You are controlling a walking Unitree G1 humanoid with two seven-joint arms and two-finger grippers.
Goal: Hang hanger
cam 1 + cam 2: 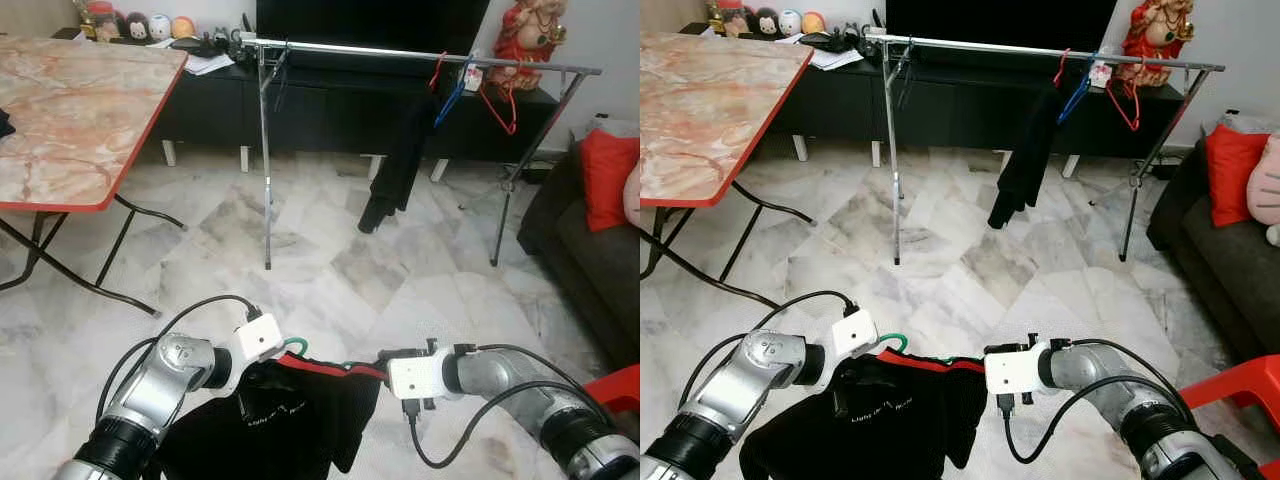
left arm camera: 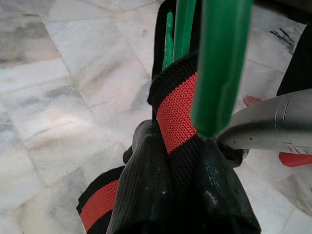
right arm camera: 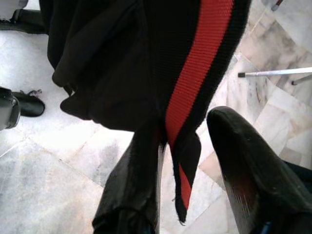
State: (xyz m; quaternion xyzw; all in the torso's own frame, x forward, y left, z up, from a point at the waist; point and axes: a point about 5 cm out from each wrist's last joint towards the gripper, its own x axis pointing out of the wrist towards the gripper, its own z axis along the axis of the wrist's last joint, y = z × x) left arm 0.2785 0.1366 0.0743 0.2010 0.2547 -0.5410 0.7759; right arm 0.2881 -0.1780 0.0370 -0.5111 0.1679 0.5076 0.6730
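A black garment [image 1: 290, 415] with a red-striped band [image 2: 178, 107] hangs on a green hanger [image 2: 222, 63], low in front of me between both arms. The hanger's hook [image 1: 296, 345] sticks up beside my left wrist. My left gripper [image 2: 178, 141] is shut on the band at the hanger. My right gripper [image 3: 187, 126] is open at the garment's other end; the striped band hangs between its fingers and rests against one finger [image 3: 139, 165]. The metal clothes rack [image 1: 400, 50] stands across the room ahead.
On the rack's rail hang a black garment [image 1: 400, 160], a blue hanger [image 1: 452, 100] and a red hanger [image 1: 500, 105]. A marble-topped folding table [image 1: 70, 110] is at the left, a dark sofa [image 1: 590, 250] with a red cushion [image 1: 607, 175] at the right. Marble floor lies between.
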